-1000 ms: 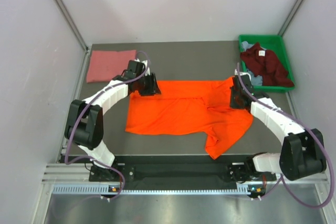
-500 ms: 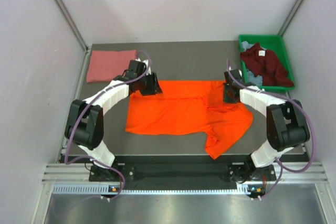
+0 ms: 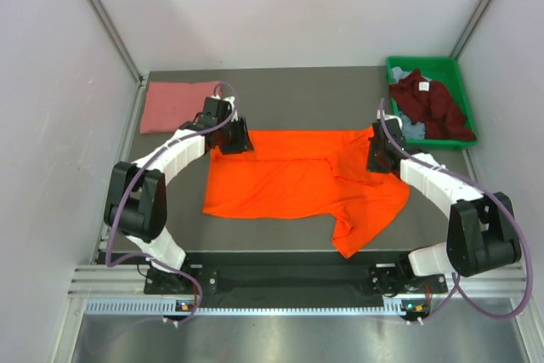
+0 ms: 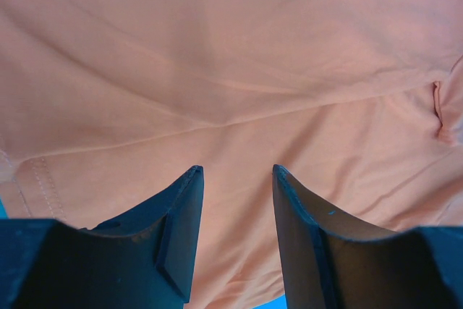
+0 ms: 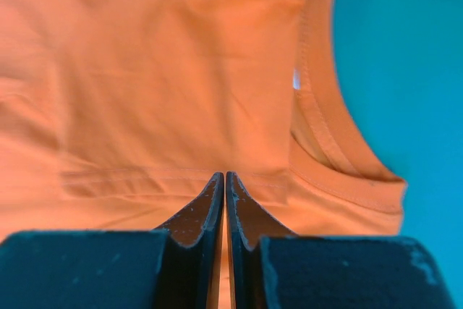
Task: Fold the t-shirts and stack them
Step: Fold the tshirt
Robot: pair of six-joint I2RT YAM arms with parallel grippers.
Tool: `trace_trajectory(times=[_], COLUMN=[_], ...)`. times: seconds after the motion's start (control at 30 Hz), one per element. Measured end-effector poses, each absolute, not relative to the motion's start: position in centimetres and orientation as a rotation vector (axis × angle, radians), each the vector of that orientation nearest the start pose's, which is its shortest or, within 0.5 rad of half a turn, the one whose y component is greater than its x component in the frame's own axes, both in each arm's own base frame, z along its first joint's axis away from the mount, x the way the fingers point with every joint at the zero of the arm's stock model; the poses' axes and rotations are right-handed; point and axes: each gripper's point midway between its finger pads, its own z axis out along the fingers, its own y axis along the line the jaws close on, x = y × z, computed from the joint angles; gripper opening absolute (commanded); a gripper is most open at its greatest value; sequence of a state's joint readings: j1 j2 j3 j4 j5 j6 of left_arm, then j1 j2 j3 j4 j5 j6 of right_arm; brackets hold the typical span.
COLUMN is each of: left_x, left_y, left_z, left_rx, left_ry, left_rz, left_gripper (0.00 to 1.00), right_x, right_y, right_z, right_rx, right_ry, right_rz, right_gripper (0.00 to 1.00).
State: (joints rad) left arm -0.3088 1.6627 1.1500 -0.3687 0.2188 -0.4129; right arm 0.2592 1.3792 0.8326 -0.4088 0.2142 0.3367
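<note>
Top external view showed a dark grey table (image 3: 306,98) closed in by pale walls (image 3: 280,6), with a slotted metal rail (image 3: 280,304) along its near edge. A green bin (image 3: 425,63) stood at the far right corner of the table. It held a dark maroon t-shirt (image 3: 429,104) crumpled on top of a pale blue-grey t-shirt (image 3: 414,129), of which only scraps showed. At the far left corner a salmon pink t-shirt (image 3: 177,104) lay folded into a flat rectangle.

The orange t-shirt (image 3: 289,176) lay spread in the middle of the table. Its left part was smooth and roughly rectangular. Its right part was rumpled, with one flap reaching toward the near edge.

The left gripper (image 3: 239,137) hovered near the shirt's far left corner. In the left wrist view the left gripper (image 4: 237,171) had its fingers clearly apart over flat, lightly creased orange cloth (image 4: 231,70), with nothing clamped between them.

The right gripper (image 3: 376,157) was at the shirt's far right corner. In the right wrist view the right gripper (image 5: 225,175) had its fingers drawn together to a slit. They were empty above the orange cloth (image 5: 166,70) just beside a stitched, ribbed edge. The bare table (image 5: 394,77) showed beyond that edge.
</note>
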Motion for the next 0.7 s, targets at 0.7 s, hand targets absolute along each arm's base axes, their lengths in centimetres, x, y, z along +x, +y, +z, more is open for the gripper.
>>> trace_trajectory(times=[0.7], left_x=[46.8], left_y=[-11.9], left_z=[8.3], left_rx=[-0.279], left_ry=[2.439], left_rz=[-0.585], left_gripper=[0.47], right_x=[36.4], right_y=[3.5], right_z=[7.5], right_rx=[0.473], right_ry=[2.328], right_rz=[0.106], right_gripper=[0.28])
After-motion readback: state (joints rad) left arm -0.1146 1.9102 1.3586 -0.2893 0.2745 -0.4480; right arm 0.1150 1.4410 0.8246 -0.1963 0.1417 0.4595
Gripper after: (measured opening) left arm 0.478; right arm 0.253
